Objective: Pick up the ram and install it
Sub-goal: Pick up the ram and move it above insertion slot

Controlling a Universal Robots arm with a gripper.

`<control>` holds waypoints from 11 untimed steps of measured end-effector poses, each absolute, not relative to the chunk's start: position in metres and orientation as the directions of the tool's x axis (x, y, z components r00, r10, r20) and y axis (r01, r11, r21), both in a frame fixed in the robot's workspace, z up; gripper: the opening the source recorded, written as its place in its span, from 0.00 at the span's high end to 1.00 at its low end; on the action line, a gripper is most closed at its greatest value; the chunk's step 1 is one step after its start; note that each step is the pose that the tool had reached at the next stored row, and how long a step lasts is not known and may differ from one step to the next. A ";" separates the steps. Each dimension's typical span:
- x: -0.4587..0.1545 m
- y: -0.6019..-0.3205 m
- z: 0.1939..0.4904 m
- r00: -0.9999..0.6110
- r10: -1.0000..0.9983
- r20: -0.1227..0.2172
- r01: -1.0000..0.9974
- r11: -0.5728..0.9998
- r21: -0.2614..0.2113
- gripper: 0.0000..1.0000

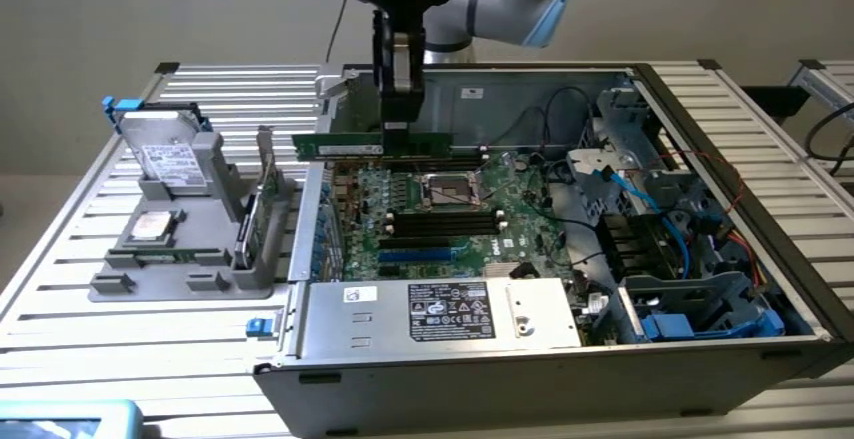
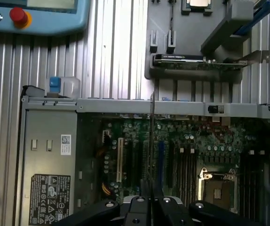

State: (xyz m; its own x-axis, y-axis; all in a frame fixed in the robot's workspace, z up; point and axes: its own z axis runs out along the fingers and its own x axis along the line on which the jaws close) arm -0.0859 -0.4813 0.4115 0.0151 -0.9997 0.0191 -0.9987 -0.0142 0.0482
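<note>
at the lower left corner of the exterior view a pendant (image 1: 60, 421) edge shows, and in the wrist view it carries a red button (image 2: 18, 16). above it on the slatted table (image 1: 54, 259), at the left of the frame, sits the grey holder (image 1: 160, 284) with the drive (image 1: 167, 159) standing at its far end and the card (image 1: 267, 194) upright along its right side, just beside the open case (image 1: 534, 374). at upper centre my gripper (image 1: 400, 141) hangs straight down into the case, and my fingers (image 1: 400, 79) are clamped on the ram (image 1: 340, 145). i hold it level, long edge down, clear above the far edge of the board (image 1: 360, 244); it is not yet in a slot. in the wrist view the ram (image 2: 151, 141) shows edge-on as a thin line running out from my gripper (image 2: 151, 206), across the board (image 2: 196, 136), past the case (image 2: 125, 104) wall and toward the holder (image 2: 196, 28). just right of and below the ram in the exterior view lies the socket (image 1: 450, 191), with the black slots (image 1: 447, 224) nearer the camera and the supply (image 1: 441, 309) along the case's near wall. at the right of the frame, cables (image 1: 627, 189) run beside the board.
</note>
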 end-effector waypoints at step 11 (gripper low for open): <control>-0.053 -0.468 0.411 0.015 -1.000 0.019 -0.999 -0.014 0.048 0.87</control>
